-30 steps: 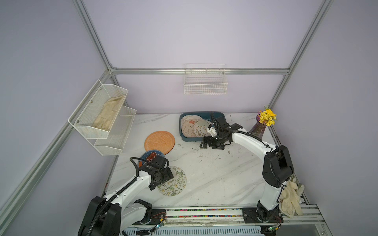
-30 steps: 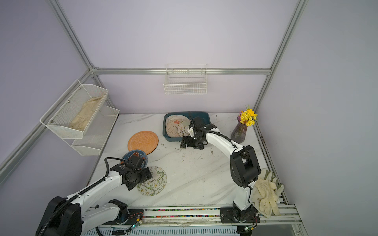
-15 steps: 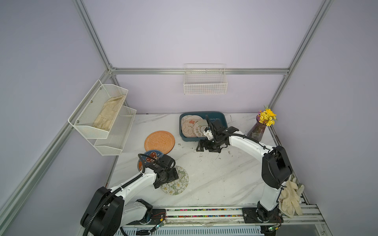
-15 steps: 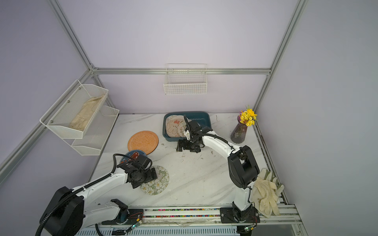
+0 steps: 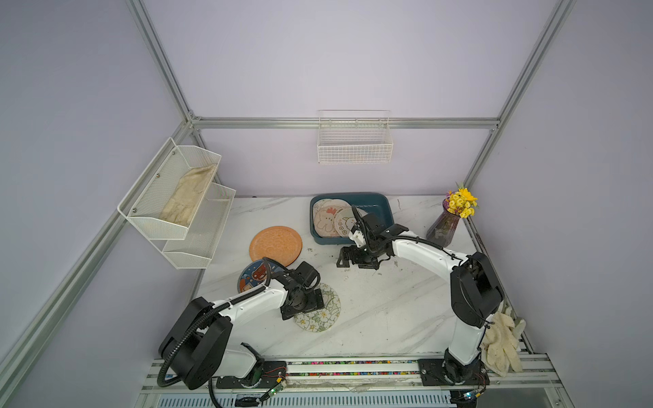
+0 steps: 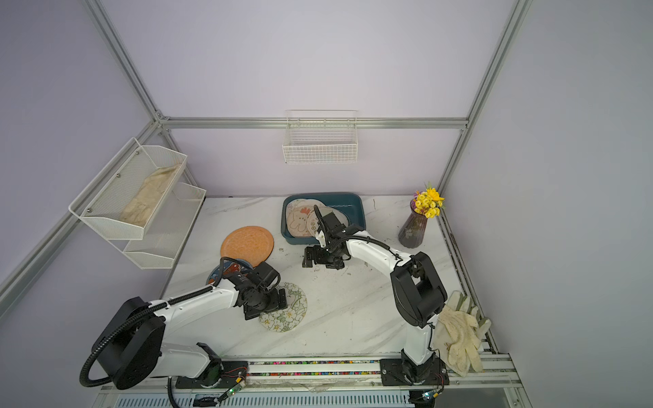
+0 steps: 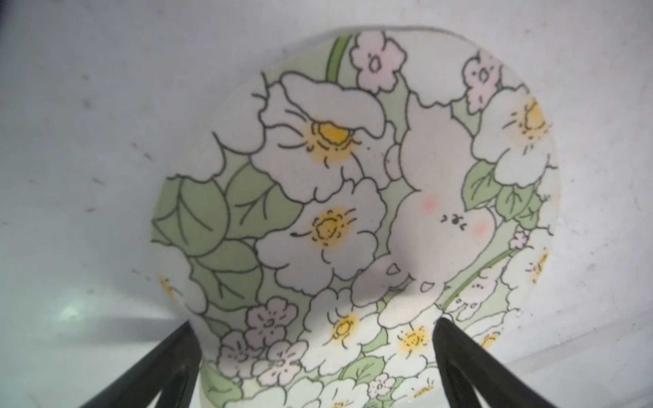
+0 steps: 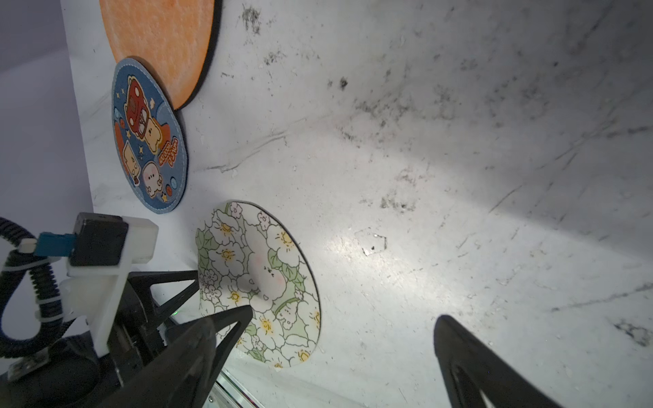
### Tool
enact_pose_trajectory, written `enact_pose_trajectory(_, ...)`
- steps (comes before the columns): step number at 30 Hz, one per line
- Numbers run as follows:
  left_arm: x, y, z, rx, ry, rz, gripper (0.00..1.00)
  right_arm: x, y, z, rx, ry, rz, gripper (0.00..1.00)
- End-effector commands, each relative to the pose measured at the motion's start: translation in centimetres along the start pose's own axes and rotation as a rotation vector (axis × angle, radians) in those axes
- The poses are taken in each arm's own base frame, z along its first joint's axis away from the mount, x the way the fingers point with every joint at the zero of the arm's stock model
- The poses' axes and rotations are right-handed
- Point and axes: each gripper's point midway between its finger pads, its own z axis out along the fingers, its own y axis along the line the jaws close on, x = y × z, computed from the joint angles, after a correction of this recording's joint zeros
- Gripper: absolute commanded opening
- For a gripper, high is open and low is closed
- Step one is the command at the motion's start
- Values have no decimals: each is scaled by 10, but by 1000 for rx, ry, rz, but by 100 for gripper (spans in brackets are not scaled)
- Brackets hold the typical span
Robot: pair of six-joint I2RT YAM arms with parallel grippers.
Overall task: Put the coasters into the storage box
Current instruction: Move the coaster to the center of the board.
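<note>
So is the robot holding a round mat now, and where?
No, nothing is held. The left gripper is open above the flowery coaster, and the right gripper is open over the table.

Both top views high overhead, facing down on whole surface (image 5: 388,311), left wrist close above floral coaster (image 7: 318,212), right wrist farther, sharing it

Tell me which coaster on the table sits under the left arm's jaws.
The round floral coaster with white flowers and green leaves: those open jaws hang over its edge. The plain orange coaster and navy cartoon coaster lie clear of them.
</note>
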Motion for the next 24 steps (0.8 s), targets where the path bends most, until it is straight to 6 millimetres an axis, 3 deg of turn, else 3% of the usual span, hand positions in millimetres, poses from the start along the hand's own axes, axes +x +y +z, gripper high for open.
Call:
enact_pose_trajectory(1,-7,-41,-3,107,10,60,100,9,5,7,-6,14,-3,97)
enact_pose_trajectory(8,-5,-63,-3,123,20,140,100,33,3,29,15,65,-11,97)
enact_pose_trajectory(11,-4,-51,-5,78,12,134,100,46,-3,41,41,93,-25,95)
enact_pose_trajectory(17,0,-17,-9,-35,-23,80,100,67,-9,60,90,139,-55,81)
enact_pose_trajectory(20,-1,-11,-9,-49,-32,67,100,74,-12,66,114,154,-67,71)
enact_pose_trajectory(24,-3,-15,-5,-31,-40,60,100,79,-18,70,146,160,-77,65)
